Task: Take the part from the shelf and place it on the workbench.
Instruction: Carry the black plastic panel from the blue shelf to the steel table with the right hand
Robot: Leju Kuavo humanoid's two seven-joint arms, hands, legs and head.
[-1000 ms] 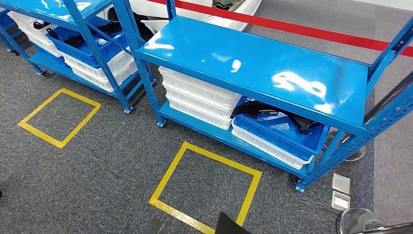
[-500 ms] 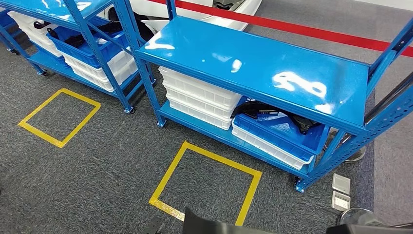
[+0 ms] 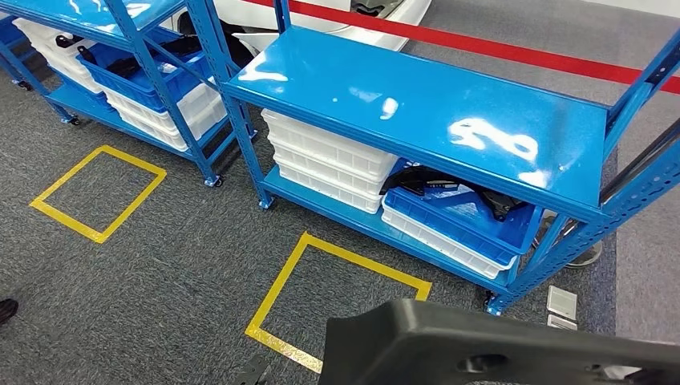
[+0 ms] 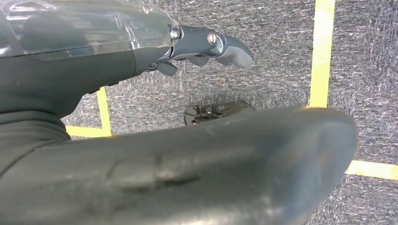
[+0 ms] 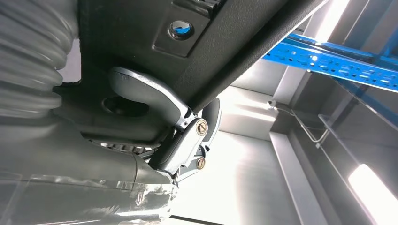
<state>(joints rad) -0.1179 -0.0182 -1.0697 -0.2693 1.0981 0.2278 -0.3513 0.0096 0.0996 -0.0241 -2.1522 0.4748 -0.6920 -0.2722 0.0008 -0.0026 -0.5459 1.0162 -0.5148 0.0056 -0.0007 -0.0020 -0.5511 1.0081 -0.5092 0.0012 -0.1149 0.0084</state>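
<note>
From the head view, we see the dark plastic part (image 3: 497, 345) low in the frame, off the shelf and carried above the carpet (image 3: 160, 281), its near corner over the yellow floor square (image 3: 341, 301). The blue shelf rack (image 3: 417, 112) stands just beyond, with a blue bin (image 3: 461, 220) of similar dark pieces on its lower level beside stacked white trays (image 3: 329, 160). No workbench is visible here.

In the left wrist view, our left thumb is seen close up as a broad rounded shape. Our left hand (image 4: 206, 44) is empty, with its fingers extended over the carpet; it is away from the part and not supporting it.

In the right wrist view, our right hand (image 5: 183, 126) is clamped on the part (image 5: 197, 42), thumb curled against its ribbed underside.

The risk, as we judge it: the piece is long and seems held firmly at one end only, so turning away could swing the free end into the rack's upright, or let it twist and slip from the grasp.
</note>
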